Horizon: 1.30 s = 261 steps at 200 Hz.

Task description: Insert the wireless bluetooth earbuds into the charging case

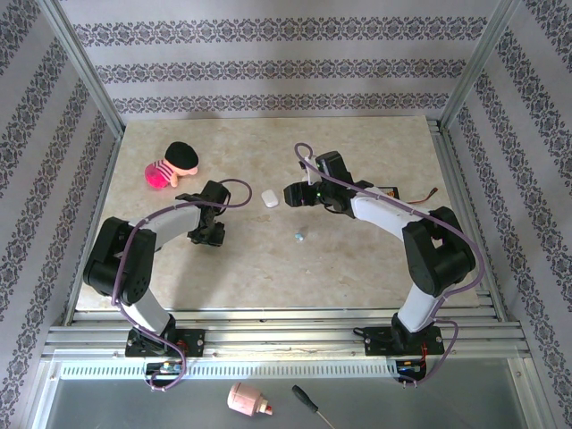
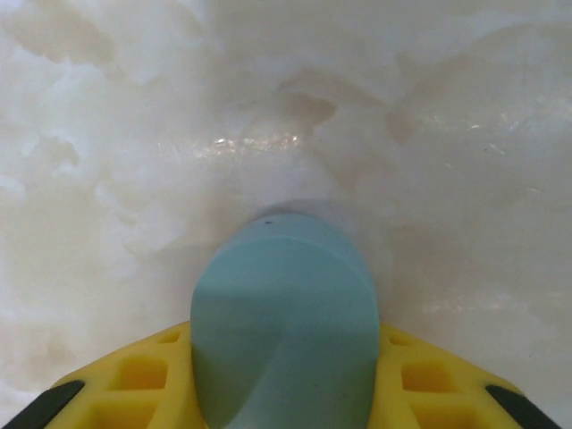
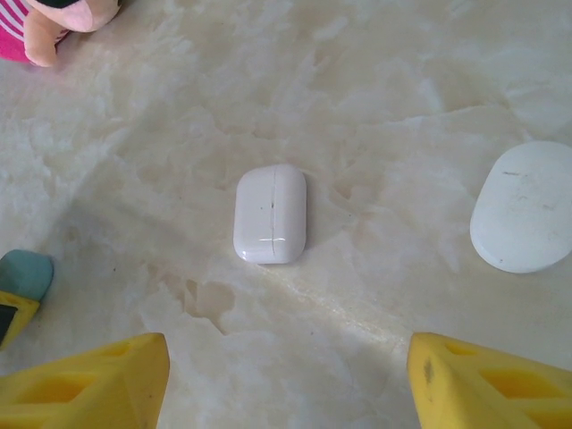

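Toy (image 1: 172,165) far left, out of the way. Left gripper (image 1: 209,234) is narrowed onto the blue case (image 2: 284,295), fingers (image 2: 116,398) against both its sides. The shell is rounded and slick, so it could squirt out or twist on a fast lift. Can't tell if its lid is open; if shut, no earbud goes in. White case (image 3: 270,214) lies mid-table (image 1: 268,277), lid shut (seam visible), well apart from the blue one. One blue earbud (image 1: 299,236) lies loose near it, tiny, easy to flick away or pinch crooked. Right gripper (image 3: 286,393) is wide and empty, facing the white case, not the earbud, so bud and case may get mismatched. White oval (image 3: 523,210) further right, maybe another case.
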{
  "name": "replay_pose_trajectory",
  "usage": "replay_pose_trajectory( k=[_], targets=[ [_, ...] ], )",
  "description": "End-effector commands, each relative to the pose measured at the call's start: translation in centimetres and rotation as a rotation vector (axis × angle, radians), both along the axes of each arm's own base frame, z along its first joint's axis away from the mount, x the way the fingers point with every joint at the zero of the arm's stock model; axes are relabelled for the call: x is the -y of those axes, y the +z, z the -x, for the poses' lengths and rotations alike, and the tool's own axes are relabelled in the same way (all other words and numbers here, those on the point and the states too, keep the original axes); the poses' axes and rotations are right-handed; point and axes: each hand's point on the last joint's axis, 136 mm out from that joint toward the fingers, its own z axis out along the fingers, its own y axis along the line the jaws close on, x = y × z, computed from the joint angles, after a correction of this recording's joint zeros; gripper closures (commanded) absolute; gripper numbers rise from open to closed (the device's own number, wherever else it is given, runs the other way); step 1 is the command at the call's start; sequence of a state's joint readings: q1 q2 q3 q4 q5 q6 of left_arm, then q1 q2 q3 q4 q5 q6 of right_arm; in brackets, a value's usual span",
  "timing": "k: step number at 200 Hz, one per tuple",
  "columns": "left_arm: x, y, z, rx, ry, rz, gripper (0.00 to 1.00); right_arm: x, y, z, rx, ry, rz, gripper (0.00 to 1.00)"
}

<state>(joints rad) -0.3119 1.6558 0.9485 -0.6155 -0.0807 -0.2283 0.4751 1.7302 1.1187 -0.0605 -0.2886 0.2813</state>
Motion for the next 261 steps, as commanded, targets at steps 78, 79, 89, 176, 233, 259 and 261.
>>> replay_pose_trajectory(
  k=[78, 79, 89, 176, 233, 259, 261],
  targets=[
    [10.8, 10.0, -2.2, 0.51, -0.491, 0.434, 0.73, -2.2, 6.0, 5.2, -0.231, 0.121, -0.413, 0.19],
    [11.0, 10.2, -2.2, 0.519, -0.498, 0.442, 0.73, -2.2, 6.1, 5.3, -0.233, 0.124, -0.416, 0.19],
    [12.4, 11.8, -1.8, 0.606, -0.584, 0.495, 0.73, -2.5, 6.4, 6.1, -0.258, 0.15, -0.441, 0.19],
    [16.3, 15.1, 1.9, 0.856, -0.991, 0.5, 0.77, -6.6, 7.7, 11.4, -0.385, 0.372, -0.519, 0.25],
    [16.6, 15.3, 1.9, 0.879, -1.0, 0.483, 0.78, -8.3, 6.4, 11.8, -0.448, 0.382, -0.504, 0.38],
    [16.6, 15.3, 2.1, 0.879, -1.006, 0.482, 0.78, -8.5, 6.0, 11.9, -0.475, 0.383, -0.495, 0.51],
    [16.6, 15.3, 2.1, 0.879, -1.006, 0.481, 0.78, -8.5, 5.9, 11.9, -0.478, 0.382, -0.494, 0.51]
  ],
)
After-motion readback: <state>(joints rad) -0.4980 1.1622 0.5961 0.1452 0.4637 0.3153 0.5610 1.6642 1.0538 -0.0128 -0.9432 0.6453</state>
